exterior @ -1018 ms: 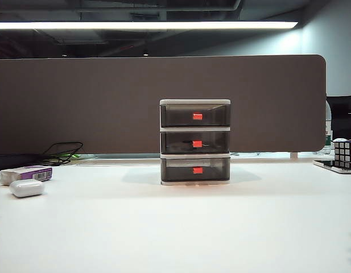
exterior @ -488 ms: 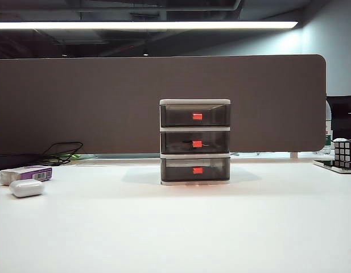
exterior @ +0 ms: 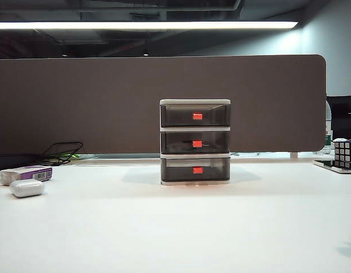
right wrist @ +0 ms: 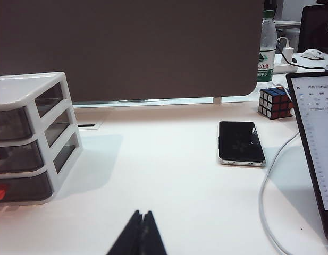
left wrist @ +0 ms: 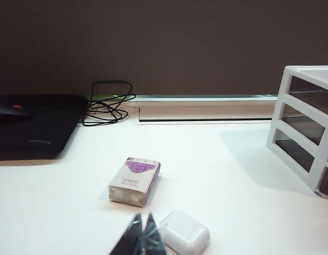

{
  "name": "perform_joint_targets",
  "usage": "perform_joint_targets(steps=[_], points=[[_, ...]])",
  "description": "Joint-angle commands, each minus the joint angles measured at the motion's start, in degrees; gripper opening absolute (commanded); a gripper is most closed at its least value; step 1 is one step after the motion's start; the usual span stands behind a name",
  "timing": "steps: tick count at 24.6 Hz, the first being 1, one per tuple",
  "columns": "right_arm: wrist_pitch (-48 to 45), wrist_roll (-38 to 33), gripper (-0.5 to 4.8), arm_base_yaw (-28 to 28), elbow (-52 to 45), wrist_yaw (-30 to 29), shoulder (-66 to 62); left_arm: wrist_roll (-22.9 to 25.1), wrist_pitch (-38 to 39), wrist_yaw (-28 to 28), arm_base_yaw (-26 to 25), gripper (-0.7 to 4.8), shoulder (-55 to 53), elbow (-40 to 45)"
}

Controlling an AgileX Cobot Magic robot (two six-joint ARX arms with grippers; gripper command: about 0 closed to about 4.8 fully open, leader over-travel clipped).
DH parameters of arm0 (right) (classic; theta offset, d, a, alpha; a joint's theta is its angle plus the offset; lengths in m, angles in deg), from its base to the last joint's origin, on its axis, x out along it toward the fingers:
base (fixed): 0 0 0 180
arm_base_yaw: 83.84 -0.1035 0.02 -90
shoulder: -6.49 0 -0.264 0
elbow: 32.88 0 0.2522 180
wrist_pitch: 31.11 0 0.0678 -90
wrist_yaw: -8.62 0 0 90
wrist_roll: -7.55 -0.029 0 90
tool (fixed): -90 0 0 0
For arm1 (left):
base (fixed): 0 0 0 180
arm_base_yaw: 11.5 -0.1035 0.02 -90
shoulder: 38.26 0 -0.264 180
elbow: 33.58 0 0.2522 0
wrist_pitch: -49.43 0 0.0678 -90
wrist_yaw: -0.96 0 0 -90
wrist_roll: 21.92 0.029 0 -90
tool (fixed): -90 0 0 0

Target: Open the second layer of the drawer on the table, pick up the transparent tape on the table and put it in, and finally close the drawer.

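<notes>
Exterior view shows the small three-tier drawer cabinet [exterior: 195, 142] with white frame, smoky grey drawers and red handles standing upright mid-worktop [exterior: 175, 227]; its middle drawer [exterior: 195, 143] sits flush and shut, something dark showing faintly inside; no loose roll of clear tape lies on the white worktop in any view. Near the far left edge rest a purple-and-white box [exterior: 27, 173] and a white oval case [exterior: 26, 187], just beside each other. Left wrist view has the left fingers [left wrist: 143, 236] clenched on nothing, hovering close to that case; right wrist view has the right fingers [right wrist: 141, 234] pressed together, empty, over bare worktop, with a black phone [right wrist: 240, 142] and a colourful puzzle cube [right wrist: 276, 102] beyond.
</notes>
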Motion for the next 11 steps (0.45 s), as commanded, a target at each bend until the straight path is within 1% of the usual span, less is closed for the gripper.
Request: perform_joint_targets(steps=[1,11], points=[[-0.4,0.2,-0.05,0.0,0.1,0.2,0.1,0.2,-0.3,0.4,0.0,-0.06,0.0,0.0],[-0.1,0.2,-0.05,0.0,0.1,0.2,0.1,0.2,-0.3,0.4,0.0,-0.06,0.0,0.0]])
